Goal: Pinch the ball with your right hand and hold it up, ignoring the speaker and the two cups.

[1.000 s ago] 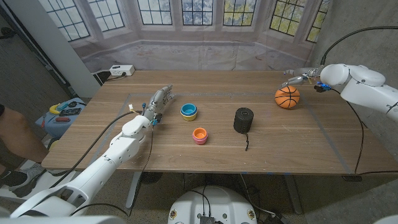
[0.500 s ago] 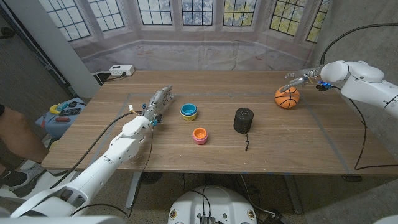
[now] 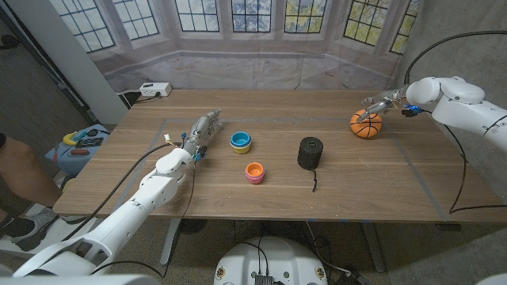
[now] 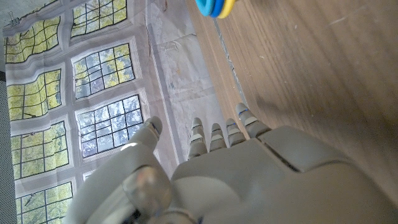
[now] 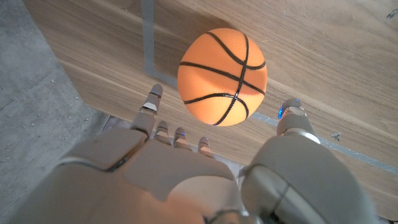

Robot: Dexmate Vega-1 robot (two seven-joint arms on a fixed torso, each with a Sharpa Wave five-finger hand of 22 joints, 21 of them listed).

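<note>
Head view, ball: the orange basketball (image 3: 366,124) sits on the wooden table (image 3: 356,182) near its far right corner.
Head view, right hand: the right hand (image 3: 381,104) hovers just above and behind the basketball, fingers spread, nothing held.
Head view, left hand: the left hand (image 3: 203,131) is at the table's left side, just beside the blue-and-yellow cup (image 3: 240,142), fingers extended, holding nothing.
Head view, others: the orange-and-pink cup (image 3: 253,172) stands nearer the front; the black speaker (image 3: 310,153) is between the cups and the ball.
Left wrist view: the left hand (image 4: 211,168) is open above the wood.
Right wrist view: fingers (image 5: 149,109) and thumb (image 5: 295,118) flank the basketball (image 5: 222,76); contact cannot be told.
</note>
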